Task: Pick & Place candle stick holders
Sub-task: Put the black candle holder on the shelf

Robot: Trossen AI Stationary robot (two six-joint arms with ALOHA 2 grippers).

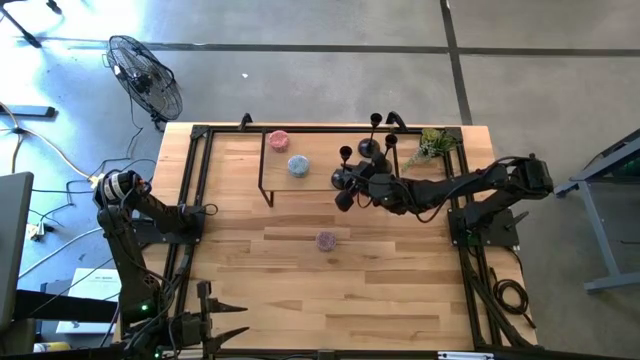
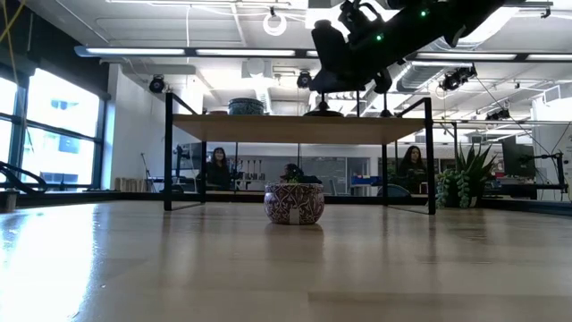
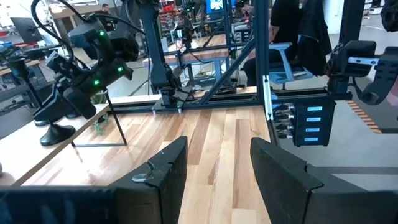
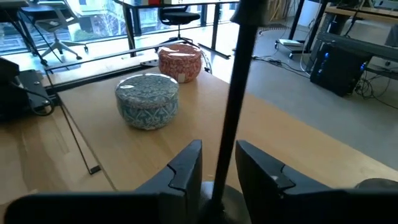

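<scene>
A raised wooden shelf (image 1: 312, 182) stands at the table's far middle. Black candle stick holders stand on its right end, one (image 1: 346, 168) by my right gripper, two more (image 1: 372, 138) (image 1: 390, 150) behind it. My right gripper (image 4: 217, 163) reaches level over the shelf, open, its fingers on either side of the thin stem (image 4: 235, 87) of one holder, whose domed base (image 4: 219, 198) rests on the shelf. My left gripper (image 3: 217, 155) waits open and level above the table's left side, holding nothing. My right gripper has the holder's stem (image 4: 225, 163) low down between its two fingers, which come in level and lie across it. A gap shows beside one finger (image 4: 186, 167). Whether the other finger (image 4: 258, 168) touches the stem, I cannot tell. The holder stands upright on its base.
A red tin (image 1: 278, 140) and a blue tin (image 1: 298, 165) sit on the shelf's left half. A purple tin (image 1: 326, 240) stands on the table in front of the shelf. A small plant (image 1: 432, 146) is at the far right corner.
</scene>
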